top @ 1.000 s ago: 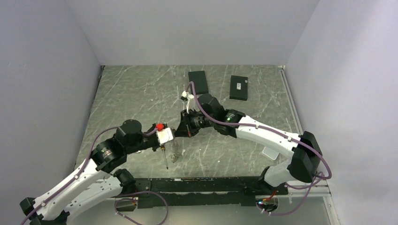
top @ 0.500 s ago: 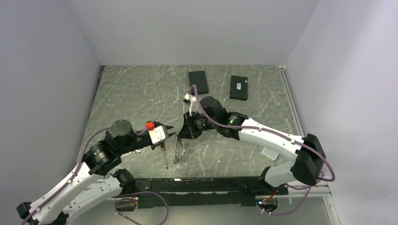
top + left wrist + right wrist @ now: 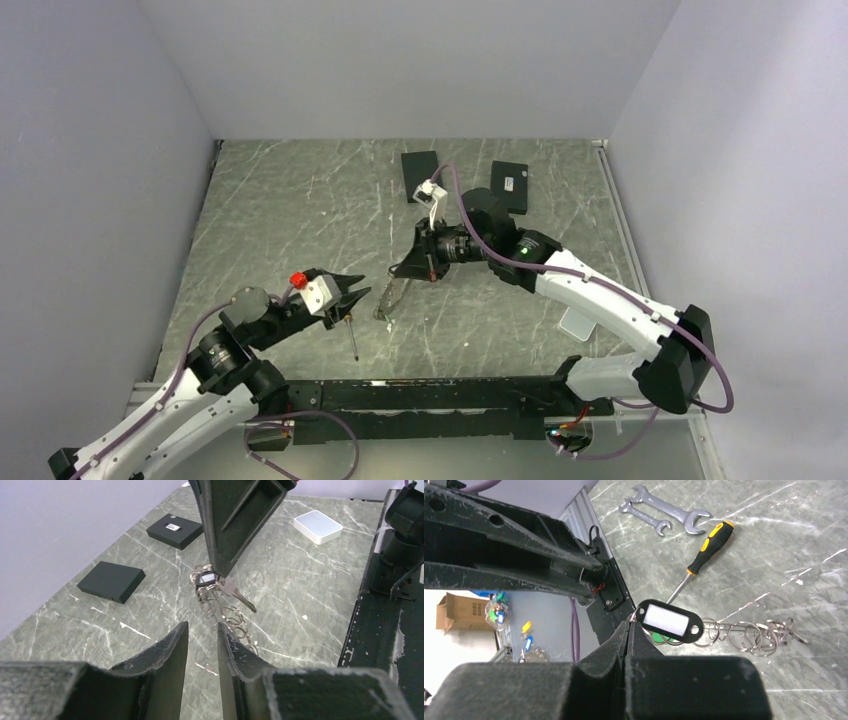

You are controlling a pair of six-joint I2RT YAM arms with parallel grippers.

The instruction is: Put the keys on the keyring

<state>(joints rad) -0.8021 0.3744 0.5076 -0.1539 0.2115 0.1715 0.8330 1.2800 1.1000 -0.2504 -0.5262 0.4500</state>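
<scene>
- The left gripper [image 3: 202,628] sits nearest the bases, high over the grey marbled table [image 3: 300,200]. Its jaws are partly apart with nothing between them.
- Just beside it lie a yellow-and-black-handled screwdriver [image 3: 706,550] and two silver open-ended wrenches [image 3: 664,514].
- A small white rectangular box [image 3: 318,526] lies near the right arm's base.
- A thin grey metal wire keyring [image 3: 744,634], a chain of linked loops, hangs slanting towards the table. Small flat grey metal keys [image 3: 236,593] and a black oval plastic tag [image 3: 669,621] hang on it. I cannot tell whether its lower end touches the table.
- The right gripper [image 3: 629,629] is pinched closed on the keyring's top, beside the tag.
- Two flat black boxes [image 3: 422,174] lie farthest back.
</scene>
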